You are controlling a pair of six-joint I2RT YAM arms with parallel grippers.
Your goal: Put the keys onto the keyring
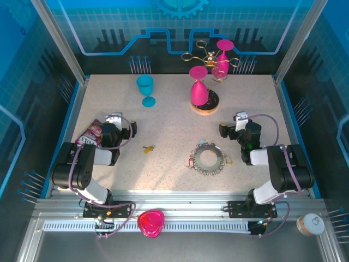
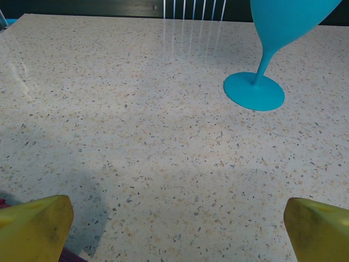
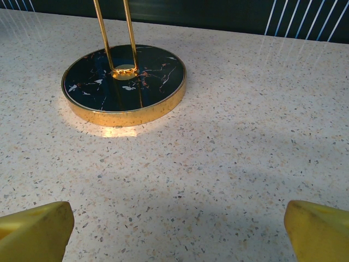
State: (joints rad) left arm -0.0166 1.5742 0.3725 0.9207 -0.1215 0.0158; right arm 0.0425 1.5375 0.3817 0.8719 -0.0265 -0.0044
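Top external: we judge pickup pending; left gripper (image 1: 115, 117), right gripper (image 1: 240, 117) gape wide, empty (both idle); next, pinch loose key (image 1: 148, 148) toward near edge of table (image 1: 163, 109), left of keyring (image 1: 198, 159).

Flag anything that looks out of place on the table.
One yellow-headed key lies alone mid-table, apart from the keyring. A colourful wrapper lies crumpled beside the left arm, unrelated to the rest.

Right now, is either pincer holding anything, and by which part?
Nothing is held: the left pincer and right pincer both stand open and empty.
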